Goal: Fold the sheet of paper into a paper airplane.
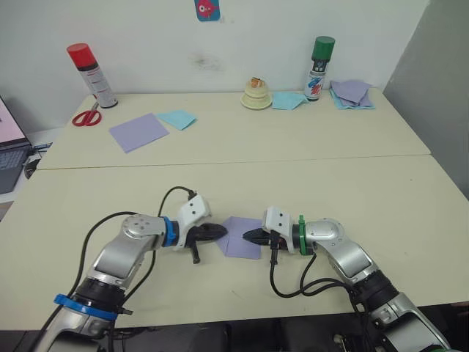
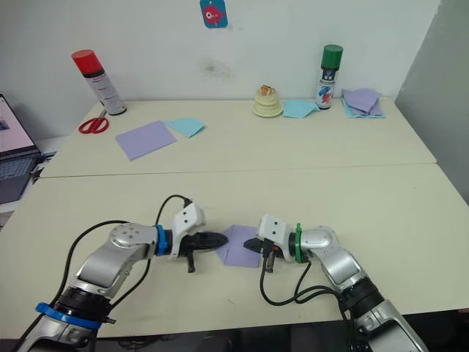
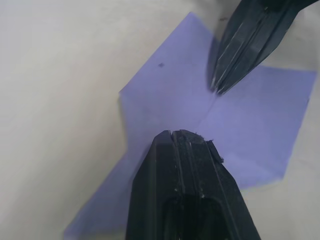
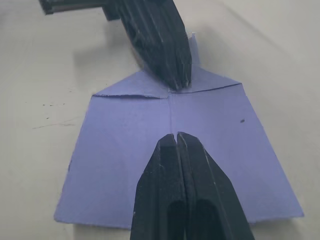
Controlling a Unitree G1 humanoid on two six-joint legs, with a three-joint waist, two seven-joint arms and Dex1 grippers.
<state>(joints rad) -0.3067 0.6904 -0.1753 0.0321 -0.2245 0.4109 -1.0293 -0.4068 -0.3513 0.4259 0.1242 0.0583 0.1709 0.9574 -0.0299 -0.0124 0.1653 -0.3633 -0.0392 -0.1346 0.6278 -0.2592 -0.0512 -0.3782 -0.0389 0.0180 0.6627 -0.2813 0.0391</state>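
Two spray cans and one pair of scissors.

Both arms have a silver-grey metal shell with rounded joints. The left arm carries blue rings, the right arm a green ring. Each wrist has a white camera block and a loose black cable. Each end effector, left and right, has two black ribbed fingers.

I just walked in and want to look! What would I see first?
You'd first see the purple sheet of paper lying partly folded at the near middle of the table. The left gripper and right gripper press on it from either side, fingers shut. Far back stand a red-capped can and a green-capped can.
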